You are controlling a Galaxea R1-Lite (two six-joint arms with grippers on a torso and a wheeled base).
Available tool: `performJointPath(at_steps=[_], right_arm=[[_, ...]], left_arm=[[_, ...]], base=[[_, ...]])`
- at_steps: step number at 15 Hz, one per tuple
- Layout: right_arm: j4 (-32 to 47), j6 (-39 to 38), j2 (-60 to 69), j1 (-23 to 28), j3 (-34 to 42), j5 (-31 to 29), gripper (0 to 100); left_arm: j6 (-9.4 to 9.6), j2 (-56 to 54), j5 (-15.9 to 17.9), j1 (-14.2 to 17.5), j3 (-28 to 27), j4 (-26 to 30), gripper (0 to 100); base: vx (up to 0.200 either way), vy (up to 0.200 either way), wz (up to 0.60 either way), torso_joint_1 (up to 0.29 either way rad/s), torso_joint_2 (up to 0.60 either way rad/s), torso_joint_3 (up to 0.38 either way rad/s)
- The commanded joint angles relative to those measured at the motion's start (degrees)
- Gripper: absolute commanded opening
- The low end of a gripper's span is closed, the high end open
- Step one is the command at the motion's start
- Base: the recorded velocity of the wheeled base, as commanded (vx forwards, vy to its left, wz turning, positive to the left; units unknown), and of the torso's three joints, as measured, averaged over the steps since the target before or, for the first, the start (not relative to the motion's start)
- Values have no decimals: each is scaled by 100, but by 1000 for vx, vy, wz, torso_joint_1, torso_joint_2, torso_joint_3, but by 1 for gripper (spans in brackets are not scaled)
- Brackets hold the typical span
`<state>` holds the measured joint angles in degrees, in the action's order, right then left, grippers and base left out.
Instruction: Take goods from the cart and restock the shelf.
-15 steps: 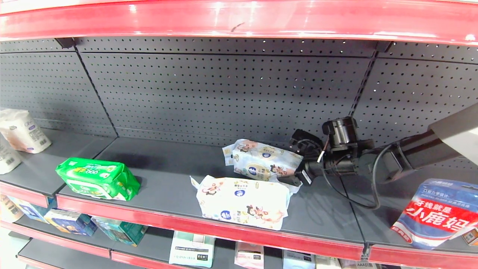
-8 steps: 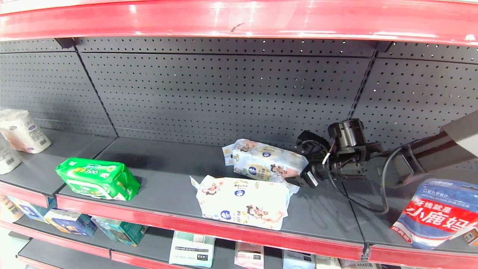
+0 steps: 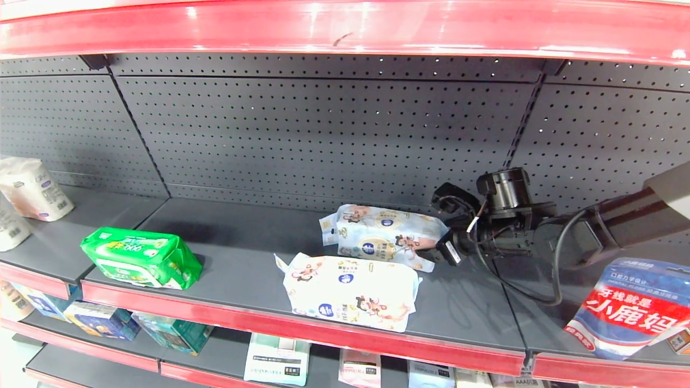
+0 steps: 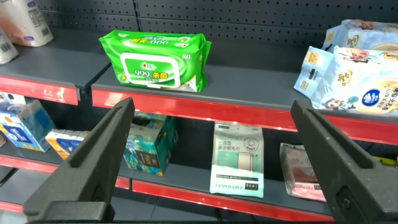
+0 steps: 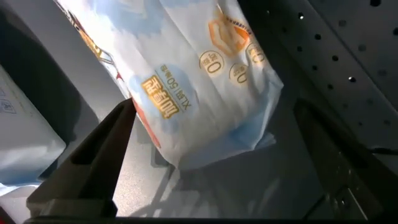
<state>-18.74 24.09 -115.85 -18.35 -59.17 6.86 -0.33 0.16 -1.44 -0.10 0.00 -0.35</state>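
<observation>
A: Grey pegboard (image 3: 323, 134) is seen behind a dark shelf board (image 3: 242, 231) edged in red. At the far left of the frame a white pack (image 3: 32, 188) is spotted, tilted.

B: Next along, at lower left, a green wipes pack (image 3: 141, 257) is laid near the front edge. It is viewed from the left wrist camera past the left gripper (image 4: 211, 106), whose fingers (image 4: 93, 162) are spread wide, with nothing held between them.

A: Centre of the frame now. The front patterned pack (image 3: 350, 291) is set flat by the red lip, and the rear patterned pack (image 3: 385, 236) is laid just behind it, nearer the pegboard.

B: And at the rear patterned pack's right end the right gripper (image 5: 214, 109) is found, fingers (image 5: 93, 168) parted, the pack's end lying before them and not pinched.

A: Far lower right, a blue and red pouch (image 3: 630, 307) is propped on the neighbouring board.
</observation>
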Motion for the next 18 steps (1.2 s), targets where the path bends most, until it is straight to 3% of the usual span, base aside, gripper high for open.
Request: performJointPath(at_steps=[1,13,18], right_arm=[[2,-132,53,-2,29,61,100],[-16,-1530,458,59,-33,984,100],[-16,-2365,387,103,-217,421,100]], left_arm=[[-2,2,3,1,0,-9,100],[-2,-7,-6,1,0,-9,100],[-2,2,-6,1,0,0,100]], base=[[0,0,0,0,0,0],[0,0,0,0,0,0],[0,0,0,0,0,0]])
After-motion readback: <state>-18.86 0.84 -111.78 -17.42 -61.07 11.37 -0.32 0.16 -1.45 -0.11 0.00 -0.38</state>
